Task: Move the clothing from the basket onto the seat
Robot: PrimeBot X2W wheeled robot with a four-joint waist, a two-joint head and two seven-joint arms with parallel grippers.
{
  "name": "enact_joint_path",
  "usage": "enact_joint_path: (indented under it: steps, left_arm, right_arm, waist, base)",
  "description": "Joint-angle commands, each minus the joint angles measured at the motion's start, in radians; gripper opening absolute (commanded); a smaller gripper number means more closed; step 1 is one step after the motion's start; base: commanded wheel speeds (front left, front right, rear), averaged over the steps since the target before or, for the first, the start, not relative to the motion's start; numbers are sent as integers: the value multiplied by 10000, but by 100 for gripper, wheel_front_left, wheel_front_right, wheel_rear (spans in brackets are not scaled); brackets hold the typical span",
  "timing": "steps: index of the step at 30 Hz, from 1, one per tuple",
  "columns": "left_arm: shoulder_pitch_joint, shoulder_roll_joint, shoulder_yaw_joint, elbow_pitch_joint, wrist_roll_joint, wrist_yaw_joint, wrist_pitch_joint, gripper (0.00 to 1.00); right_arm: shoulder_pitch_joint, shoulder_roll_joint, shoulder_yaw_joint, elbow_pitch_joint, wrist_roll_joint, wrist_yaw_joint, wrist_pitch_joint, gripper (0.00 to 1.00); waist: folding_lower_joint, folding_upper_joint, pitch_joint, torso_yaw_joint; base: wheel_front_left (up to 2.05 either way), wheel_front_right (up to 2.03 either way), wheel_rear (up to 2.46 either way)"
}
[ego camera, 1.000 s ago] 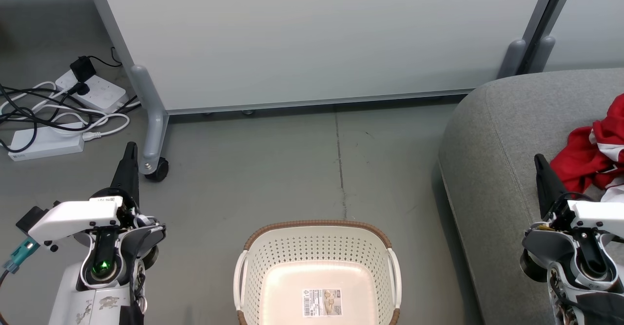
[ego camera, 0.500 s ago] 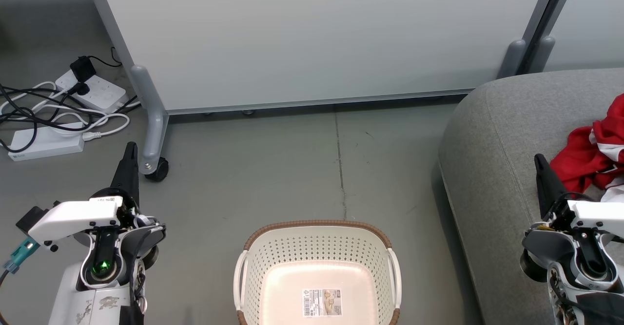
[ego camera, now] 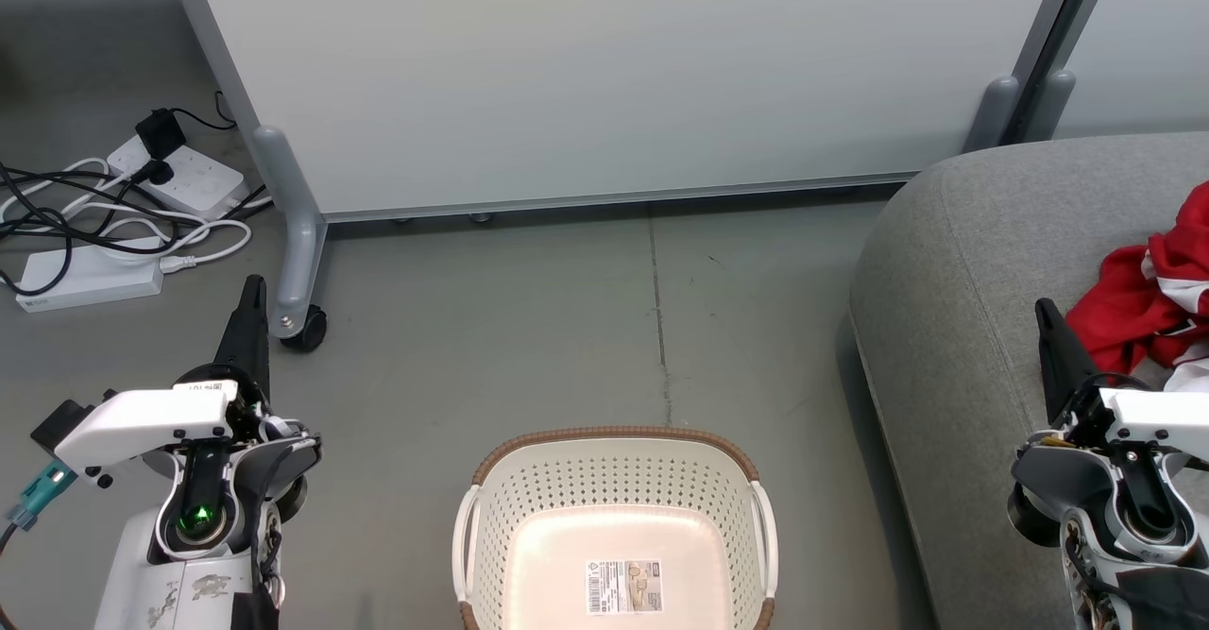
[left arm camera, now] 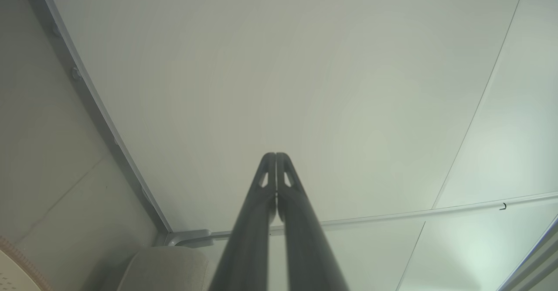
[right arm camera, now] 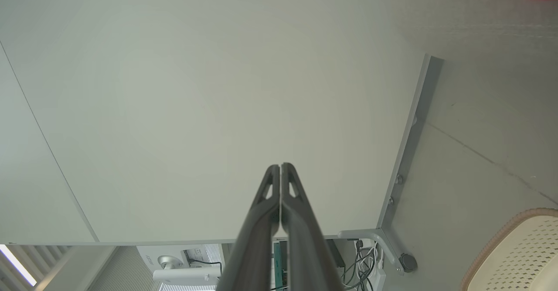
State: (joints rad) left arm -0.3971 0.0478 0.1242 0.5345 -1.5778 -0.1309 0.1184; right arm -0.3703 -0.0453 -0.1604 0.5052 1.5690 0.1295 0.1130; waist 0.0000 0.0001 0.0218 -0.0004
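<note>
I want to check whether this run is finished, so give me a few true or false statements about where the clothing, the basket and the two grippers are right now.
1. No clothing shows in the basket; what is visible of its bottom carries just a paper label. True.
2. The red clothing lies on the floor. False: it lies on the seat, at the right edge of the head view.
3. The left gripper and the right gripper both have their jaws shut with nothing between them. True.
4. The basket stands on the seat. False: it stands on the floor, to the left of the seat and apart from it.
</note>
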Motion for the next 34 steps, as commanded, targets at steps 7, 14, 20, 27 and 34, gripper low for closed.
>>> enact_joint_path:
  steps: [7, 14, 20, 27, 34]
  left_arm:
    - [-108, 19, 43, 7, -65, -39, 8, 0]
    - [-108, 19, 43, 7, -64, -39, 8, 0]
    - [-108, 19, 44, 6, -63, -39, 8, 0]
    - [-108, 19, 44, 6, -63, -39, 8, 0]
    - [-108, 19, 44, 6, -63, -39, 8, 0]
  right_arm:
    - [-84, -90, -46, 33, 51, 22, 23, 0]
    - [-84, -90, -46, 33, 51, 22, 23, 0]
    - [-84, -90, -46, 33, 51, 22, 23, 0]
    - [-84, -90, -46, 33, 51, 22, 23, 0]
    - [-85, -91, -46, 33, 51, 22, 23, 0]
  waist:
    - [0, -1, 0, 0]
    - [0, -1, 0, 0]
    - [0, -1, 0, 0]
    - [0, -1, 0, 0]
    - [0, -1, 0, 0]
  base:
    - [0, 0, 0]
    - [0, 0, 0]
    - [0, 0, 0]
    - [0, 0, 0]
    - [0, 0, 0]
